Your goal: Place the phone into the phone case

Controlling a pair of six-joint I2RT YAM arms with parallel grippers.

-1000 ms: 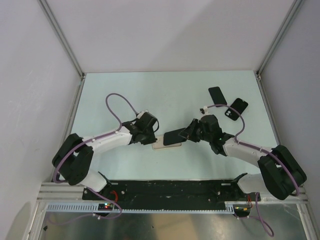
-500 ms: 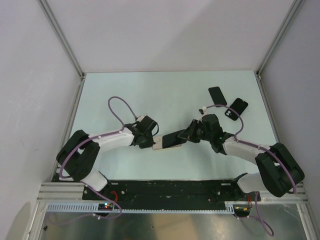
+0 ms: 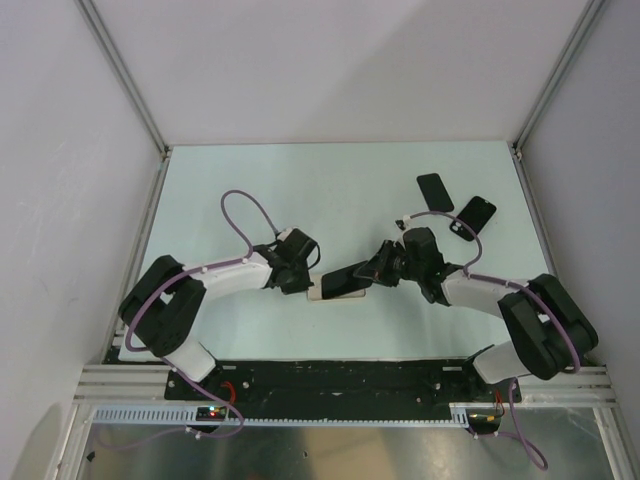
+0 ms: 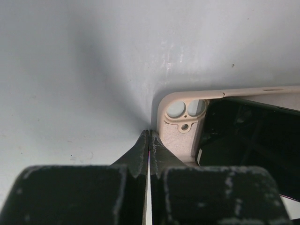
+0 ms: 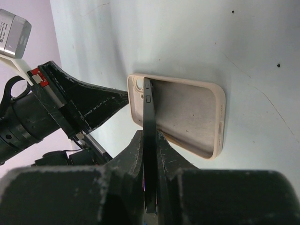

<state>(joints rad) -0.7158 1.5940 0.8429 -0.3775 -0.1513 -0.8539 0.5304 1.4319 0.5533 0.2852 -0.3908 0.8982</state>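
Your right pincer (image 5: 150, 138) grips the phone (image 5: 149, 112) tilted into the case (image 5: 187, 117). The left pincer (image 4: 148, 140), clenched empty, steadies the case. Press the phone flat.

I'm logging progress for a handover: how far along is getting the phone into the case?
Done: the beige phone case lies open side up, and the right gripper has the phone clamped. In hand: the phone stands tilted, one end at the case's camera end, while the shut left gripper meets that corner. Left: lay it flat and press it in.
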